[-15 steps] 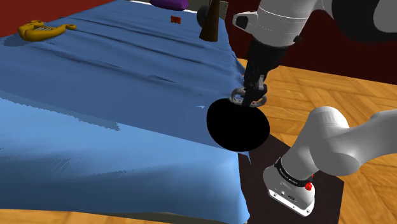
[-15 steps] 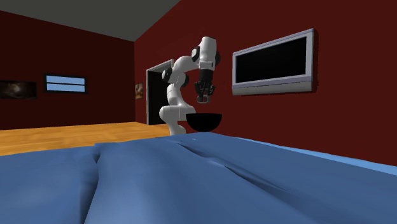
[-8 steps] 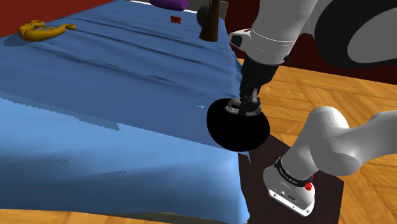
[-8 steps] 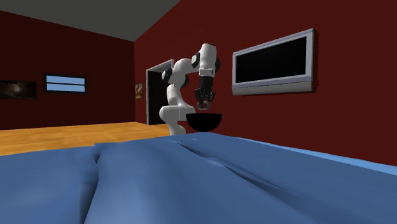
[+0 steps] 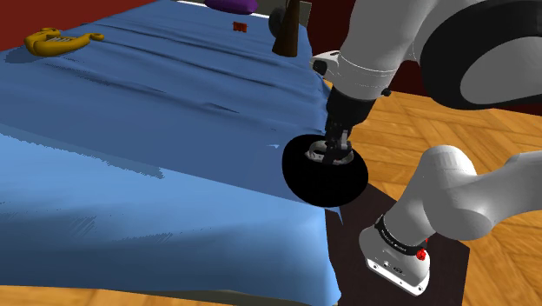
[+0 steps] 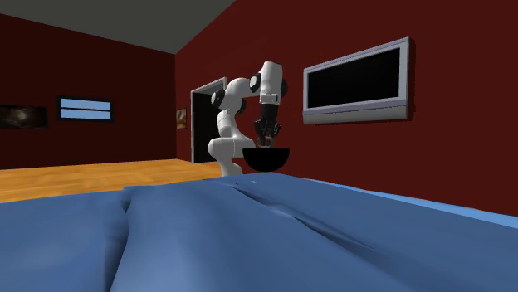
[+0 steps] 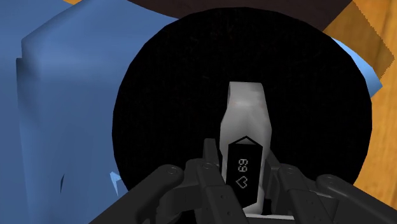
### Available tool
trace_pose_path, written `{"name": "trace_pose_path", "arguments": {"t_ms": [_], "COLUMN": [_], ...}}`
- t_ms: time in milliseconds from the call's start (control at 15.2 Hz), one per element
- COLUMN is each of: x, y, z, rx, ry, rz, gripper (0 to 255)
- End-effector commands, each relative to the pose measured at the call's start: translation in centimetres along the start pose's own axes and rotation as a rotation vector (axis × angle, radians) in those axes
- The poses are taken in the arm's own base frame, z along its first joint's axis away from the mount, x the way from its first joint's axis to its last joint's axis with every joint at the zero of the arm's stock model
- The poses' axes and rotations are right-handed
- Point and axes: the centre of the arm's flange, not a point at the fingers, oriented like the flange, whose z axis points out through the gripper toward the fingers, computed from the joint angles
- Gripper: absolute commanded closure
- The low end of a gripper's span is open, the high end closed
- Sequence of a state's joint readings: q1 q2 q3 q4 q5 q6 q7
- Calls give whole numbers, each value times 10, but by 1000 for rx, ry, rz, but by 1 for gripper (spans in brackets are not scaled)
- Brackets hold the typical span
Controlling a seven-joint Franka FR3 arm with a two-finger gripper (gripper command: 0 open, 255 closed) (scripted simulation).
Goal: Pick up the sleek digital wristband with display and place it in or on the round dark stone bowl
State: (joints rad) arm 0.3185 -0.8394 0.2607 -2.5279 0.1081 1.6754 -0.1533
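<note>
1. Over the last second the gripper [image 5: 333,149] has come down. It hung clear above the round black bowl [image 5: 320,182], and its fingertips now sit at the bowl's mouth, about level with the rim.
2. The second exterior view agrees: the gripper [image 6: 266,141] has dropped until it meets the top of the bowl [image 6: 266,158].
3. The fingers are closed on the wristband [image 7: 245,143], pressing either side of its small dark display (digits and a heart show on it). The pale grey strap loops out past the fingertips.
4. In the wrist view the bowl [image 7: 165,95] lies straight ahead of the gripper [image 7: 245,167], its dark interior all around the band. Blue cloth [image 7: 57,108] shows off to one side beyond the rim. Whether the strap already touches the bowl's floor cannot be told, as the inside is uniformly black.
5. Judged from this, the carry is finished and only the release is left. Opening the fingers here should leave the band inside the bowl.
6. The forearm slopes steeply down to the wrist and the hand points almost straight down. The lower links fold back behind the gripper to the stand [image 5: 408,261].
</note>
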Motion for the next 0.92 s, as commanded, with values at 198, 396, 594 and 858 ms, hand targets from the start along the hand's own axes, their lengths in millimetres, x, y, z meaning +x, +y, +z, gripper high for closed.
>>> {"name": "trace_pose_path", "arguments": {"t_ms": [198,396,594,858], "x": [0,0,0,0], "y": [0,0,0,0], "z": [0,0,-26,-50], "rx": [0,0,0,0], "ry": [0,0,0,0], "rz": [0,0,0,0], "gripper": [0,0,0,0]}}
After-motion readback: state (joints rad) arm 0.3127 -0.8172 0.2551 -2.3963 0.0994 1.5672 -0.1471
